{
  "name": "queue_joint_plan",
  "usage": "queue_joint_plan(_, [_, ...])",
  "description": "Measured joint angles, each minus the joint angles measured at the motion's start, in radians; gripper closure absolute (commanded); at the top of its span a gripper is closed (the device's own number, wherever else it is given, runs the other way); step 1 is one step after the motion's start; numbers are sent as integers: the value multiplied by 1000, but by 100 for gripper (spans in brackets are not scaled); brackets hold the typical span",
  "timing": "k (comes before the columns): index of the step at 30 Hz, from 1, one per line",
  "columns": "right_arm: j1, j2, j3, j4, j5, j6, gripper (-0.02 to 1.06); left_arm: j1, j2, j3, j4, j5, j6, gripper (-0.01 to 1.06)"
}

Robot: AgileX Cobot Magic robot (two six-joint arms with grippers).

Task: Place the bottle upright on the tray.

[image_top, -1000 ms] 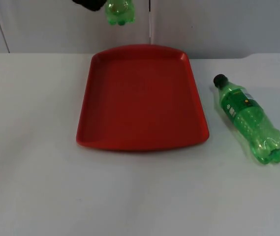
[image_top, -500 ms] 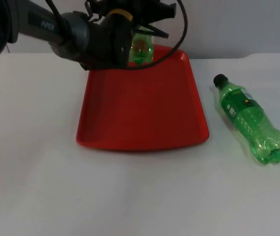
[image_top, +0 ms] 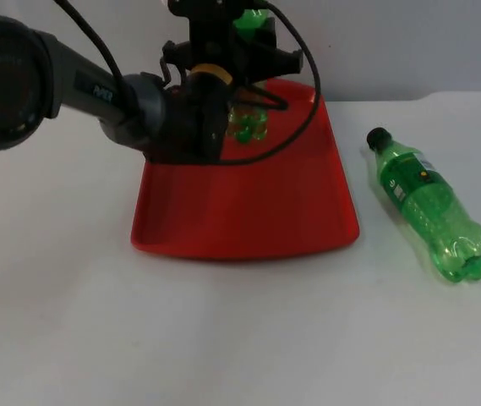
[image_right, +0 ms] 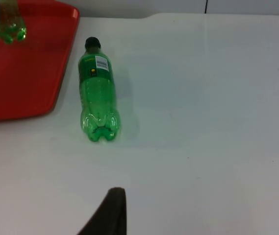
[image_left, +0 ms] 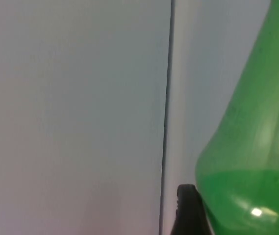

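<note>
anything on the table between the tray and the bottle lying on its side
Nothing: between the tray edge and the lying bottle is bare white table, seen in the top and right wrist views.

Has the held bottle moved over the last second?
Yes. The left pincer carried the bottle down from above the tray's far edge to its far end.

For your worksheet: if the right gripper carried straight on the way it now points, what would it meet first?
Probably the lying bottle on the white table, just beside the red tray. The right gripper faces it across bare table; depth is hard to judge, so it might touch the table first.
</note>
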Motion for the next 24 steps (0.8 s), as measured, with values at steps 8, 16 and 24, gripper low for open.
queue_joint_plan(8, [0, 0, 0, 0, 0, 0, 0, 0, 24, 0, 6, -18, 0, 105])
queue_joint_plan(16, [0, 0, 0, 0, 0, 0, 0, 0, 24, 0, 25, -18, 0, 99])
queue_joint_plan(24, [0, 0, 0, 0, 0, 0, 0, 0, 24, 0, 83, -16, 0, 41])
